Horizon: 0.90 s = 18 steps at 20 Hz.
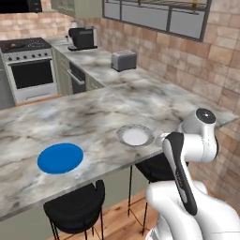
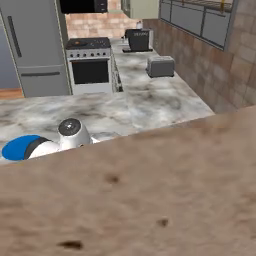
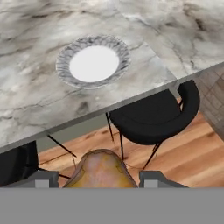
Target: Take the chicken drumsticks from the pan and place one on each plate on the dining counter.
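A golden-brown chicken drumstick [image 3: 101, 170] sits between my gripper's [image 3: 99, 180] two dark finger tips, which are shut on it. The hand hangs over the wooden floor, just off the near edge of the dining counter [image 3: 35, 96]. The white-grey plate [image 3: 93, 61] with its patterned raised rim lies empty on the marble just beyond that edge, also visible in the left base view [image 1: 135, 136]. The flat blue plate [image 1: 60, 158] lies empty further left on the same counter [image 1: 70, 122], and its edge shows beside my arm [image 2: 17, 147]. The pan is out of view.
Black stools [image 1: 77, 206] [image 3: 153, 116] stand under the counter edge, one right below the hand. A toaster [image 1: 123, 60] and coffee machine [image 1: 82, 38] sit on the wall-side worktop, beside the stove [image 1: 28, 65]. A brown speckled surface [image 2: 150, 200] blocks the lower right base view.
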### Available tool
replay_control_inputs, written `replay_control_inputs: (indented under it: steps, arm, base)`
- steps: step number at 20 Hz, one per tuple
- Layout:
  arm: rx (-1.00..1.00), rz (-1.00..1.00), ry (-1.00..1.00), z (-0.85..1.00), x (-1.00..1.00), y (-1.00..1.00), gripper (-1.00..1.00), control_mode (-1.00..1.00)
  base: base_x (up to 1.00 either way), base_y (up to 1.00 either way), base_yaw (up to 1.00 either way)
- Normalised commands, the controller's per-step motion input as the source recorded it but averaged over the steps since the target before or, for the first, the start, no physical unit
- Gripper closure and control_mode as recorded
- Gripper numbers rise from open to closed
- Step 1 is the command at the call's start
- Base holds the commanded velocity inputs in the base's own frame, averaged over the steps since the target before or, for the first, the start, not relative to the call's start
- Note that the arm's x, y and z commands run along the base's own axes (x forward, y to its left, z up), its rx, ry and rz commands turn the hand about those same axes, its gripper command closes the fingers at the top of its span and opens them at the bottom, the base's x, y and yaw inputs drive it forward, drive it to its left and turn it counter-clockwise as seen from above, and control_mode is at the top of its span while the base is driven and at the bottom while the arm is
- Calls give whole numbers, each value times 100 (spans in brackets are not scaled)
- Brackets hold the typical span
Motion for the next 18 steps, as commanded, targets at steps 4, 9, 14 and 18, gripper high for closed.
replay_control_inputs:
  steps: [4, 9, 14, 18]
  arm:
    - [0, 0, 0, 0, 0, 0, 100, 100]
    - [0, 0, 0, 0, 0, 0, 100, 100]
    - [0, 0, 0, 0, 0, 0, 100, 100]
    - [0, 9, 2, 0, 18, -12, 100, -100]
  base:
    - [35, -43, 20]
    - [42, -35, 19]
    - [52, -27, 19]
    - [21, -13, 9]
